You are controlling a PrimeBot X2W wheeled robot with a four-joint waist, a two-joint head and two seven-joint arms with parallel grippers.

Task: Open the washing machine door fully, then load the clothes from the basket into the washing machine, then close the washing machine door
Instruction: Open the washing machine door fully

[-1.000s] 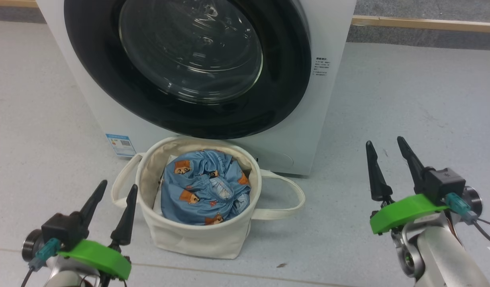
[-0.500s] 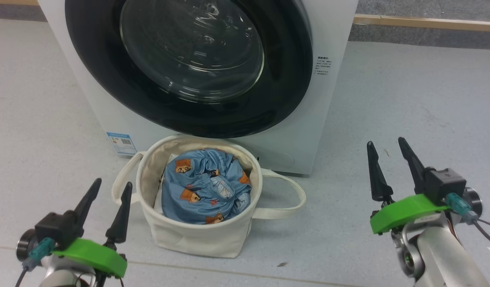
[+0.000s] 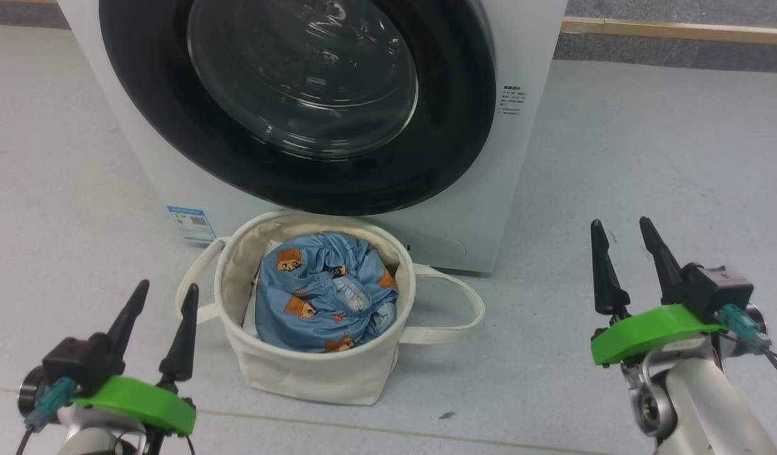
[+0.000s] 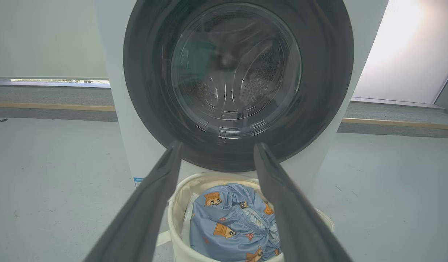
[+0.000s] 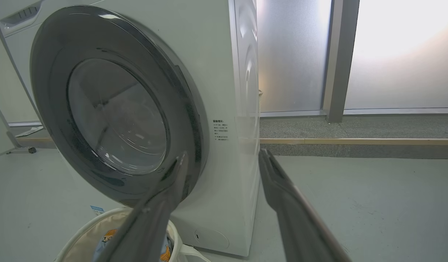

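The white box-shaped washing machine's (image 3: 489,189) black-rimmed round glass door (image 3: 303,76) is shut. Just before it sits the cream canvas basket (image 3: 313,373) of blue bear-print clothes (image 3: 322,297), and the swinging door may clip it. The left gripper (image 3: 167,287) and right gripper (image 3: 620,222) are empty, fingers parted.

The shut round black glass door (image 3: 300,95) blocks the way in. A cream cloth basket (image 3: 313,376) stands below, open grey floor (image 3: 616,158) beside.

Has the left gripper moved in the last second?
Yes. The left gripper has shifted leftward in the head view, away from the basket, which barely shifted there.
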